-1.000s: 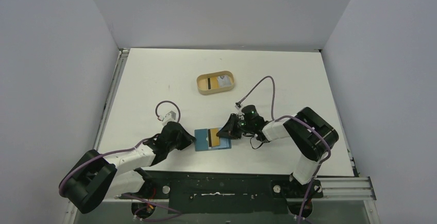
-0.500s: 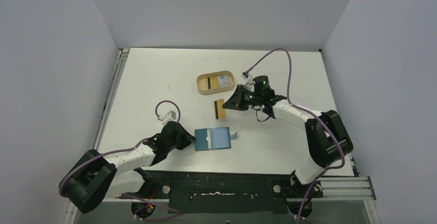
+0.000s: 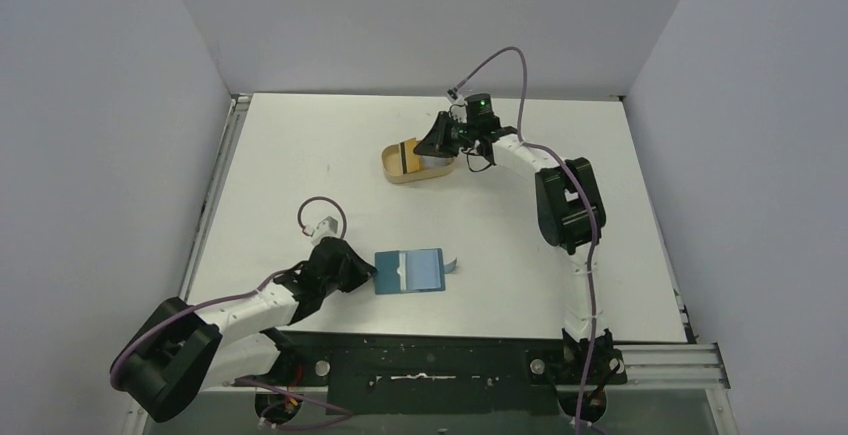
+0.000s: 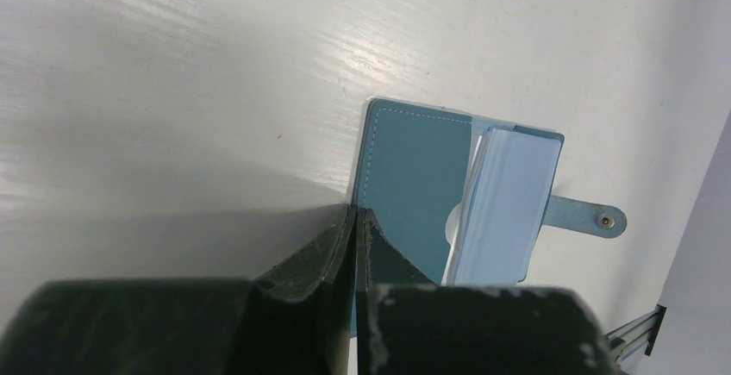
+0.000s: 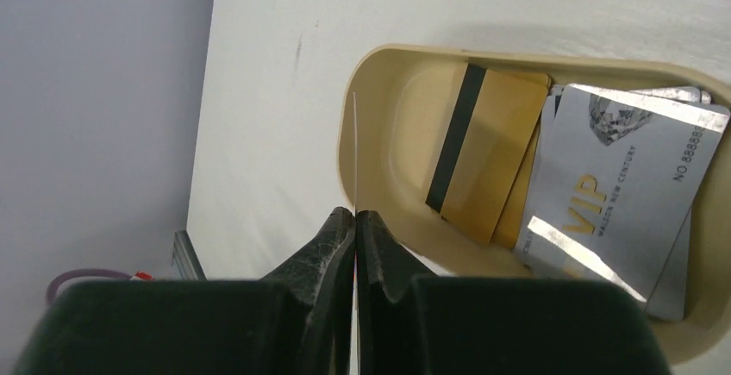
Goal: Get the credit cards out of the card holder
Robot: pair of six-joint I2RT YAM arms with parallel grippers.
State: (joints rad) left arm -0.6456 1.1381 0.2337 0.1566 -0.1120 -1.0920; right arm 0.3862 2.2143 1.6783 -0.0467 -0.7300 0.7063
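One card (image 5: 354, 146) in right tool (image 5: 355, 213), over card-filled tray (image 5: 392, 194)

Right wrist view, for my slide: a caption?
Right gripper pinches a card edge-on by the tray rim, other cards inside.

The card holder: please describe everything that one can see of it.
The card holder is a small teal wallet, leather-like, with pale stitching along its edge. It lies flat on the white table, near the front. Lighter blue pockets, slightly lifted, cover one half, and a tab with a metal snap sticks out beyond them. The left pincer is shut on the opposite edge.
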